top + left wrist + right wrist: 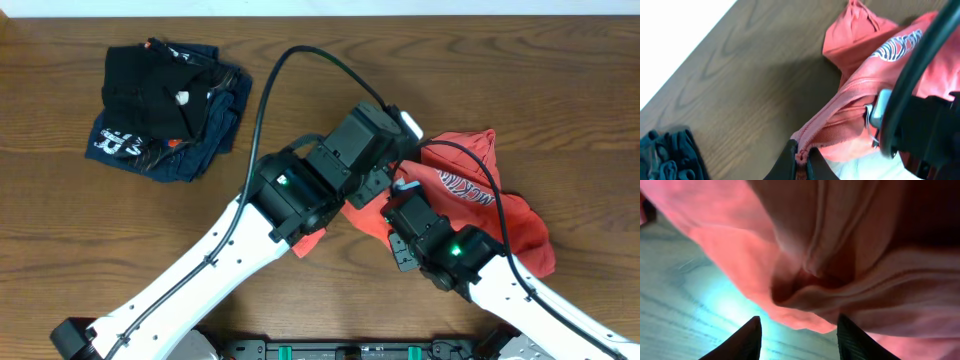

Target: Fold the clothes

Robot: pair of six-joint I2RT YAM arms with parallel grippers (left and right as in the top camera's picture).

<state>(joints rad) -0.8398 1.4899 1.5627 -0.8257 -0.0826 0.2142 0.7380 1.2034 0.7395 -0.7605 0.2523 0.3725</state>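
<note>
Tabletop (pixel 500 80) of brown wood carries the coral T-shirt (pixel 520 220), hem pinched by left tool (pixel 801 160), right tool (pixel 799 320) spread

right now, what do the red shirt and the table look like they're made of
Shirt: soft matte knit, probably cotton jersey; it bunches in limp folds and shows a stitched hem.
Table: dark brown wood grain with a slight sheen; whether solid wood, veneer or laminate, I cannot tell.
</note>
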